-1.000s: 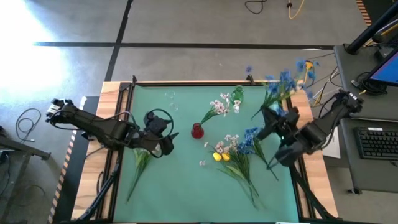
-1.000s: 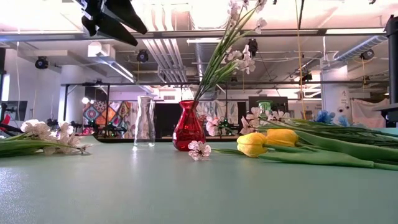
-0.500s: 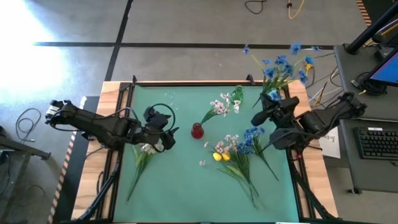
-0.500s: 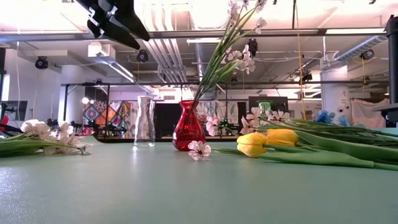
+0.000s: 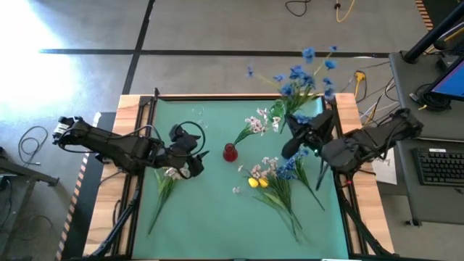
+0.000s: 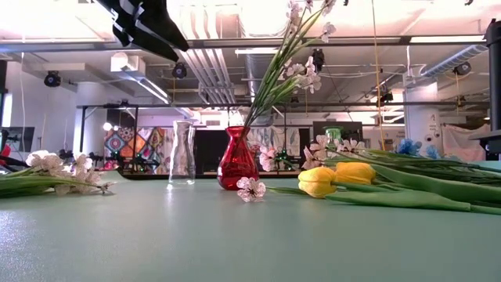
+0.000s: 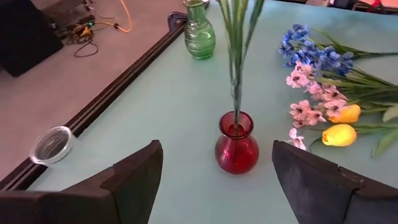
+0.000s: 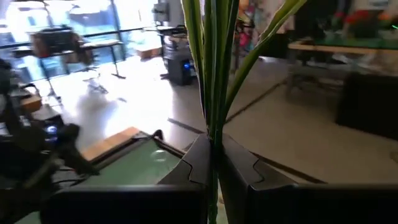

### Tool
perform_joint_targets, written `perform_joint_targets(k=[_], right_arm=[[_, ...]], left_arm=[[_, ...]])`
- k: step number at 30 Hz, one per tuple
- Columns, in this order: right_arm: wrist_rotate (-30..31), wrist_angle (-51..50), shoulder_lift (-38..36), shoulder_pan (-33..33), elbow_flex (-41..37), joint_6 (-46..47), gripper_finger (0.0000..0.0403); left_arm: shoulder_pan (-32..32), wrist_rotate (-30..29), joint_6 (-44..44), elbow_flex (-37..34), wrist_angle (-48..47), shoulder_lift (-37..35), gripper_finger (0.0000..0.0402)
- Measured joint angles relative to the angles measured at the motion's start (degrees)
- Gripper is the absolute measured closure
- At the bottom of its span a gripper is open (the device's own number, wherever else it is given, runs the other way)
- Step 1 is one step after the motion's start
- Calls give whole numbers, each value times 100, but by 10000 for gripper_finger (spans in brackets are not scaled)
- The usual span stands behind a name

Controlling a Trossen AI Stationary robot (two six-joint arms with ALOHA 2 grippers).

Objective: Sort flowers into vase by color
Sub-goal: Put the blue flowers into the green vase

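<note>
The right gripper (image 5: 296,138) is clamped tight on the green stems of a spray of small blue flowers (image 5: 301,76), held up above the right side of the green table (image 5: 210,217), with the blossoms reaching out past the table's far edge; in the right wrist view the stems (image 8: 211,68) rise straight from between the closed fingers (image 8: 193,163). The left gripper (image 5: 190,154) hovers over the left half of the table with its fingers spread wide and nothing between them, above a pinkish-white spray (image 5: 168,181) that lies flat on the mat. From the left wrist view the two dark fingers (image 7: 134,177) frame a red vase (image 7: 237,148), which stands upright near the middle of the table and holds green stems; the high view shows these carry pinkish-white blossoms (image 5: 258,123) leaning toward the far right. A green vase (image 7: 200,38) stands near the far edge, and a clear glass vase (image 6: 182,153) stands to the left of the red one in the low view. Still lying on the table to the right of the red vase is a loose pile: two yellow tulips (image 5: 255,182), more pinkish-white blossoms (image 5: 269,166) and more blue flowers (image 5: 290,163), their long green stems trailing toward the near edge. A single loose blossom (image 6: 250,189) lies on the mat just in front of the red vase
</note>
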Motion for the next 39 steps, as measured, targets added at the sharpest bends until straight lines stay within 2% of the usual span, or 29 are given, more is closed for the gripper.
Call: perform_joint_targets(k=[9,13,17,23,25,28,30,34,37,39], right_arm=[[-2204,2442,35,-602,-105,-2383,390],[-2731,3544,-12,-887,-330,-3266,390],[-2846,4370,-135,-1279,-644,-3849,390],[-3409,4425,-546,-2256,-1317,-3545,390],[-3810,4461,-791,-2627,-1664,-3491,390],[-4501,4984,-1282,-3226,-2306,-3291,390],[-4743,5402,-1606,-3615,-2775,-3163,390],[-4740,5819,-2080,-4232,-3706,-2924,390],[-4706,6249,-2143,-4586,-4318,-2500,390],[-4399,6469,-2093,-4771,-4619,-2426,390]], left_arm=[[-7,142,5,0,-55,-2,116],[-7,204,-2,0,-52,-2,116],[-7,201,-15,0,59,18,116],[-7,201,-111,0,97,82,116],[-7,205,-192,0,90,90,116],[-7,205,-355,0,92,90,116],[-7,207,-389,0,90,90,116],[-7,205,-458,-2,118,119,116],[-7,199,-471,-7,173,200,116],[-7,199,-463,-8,181,258,116]])
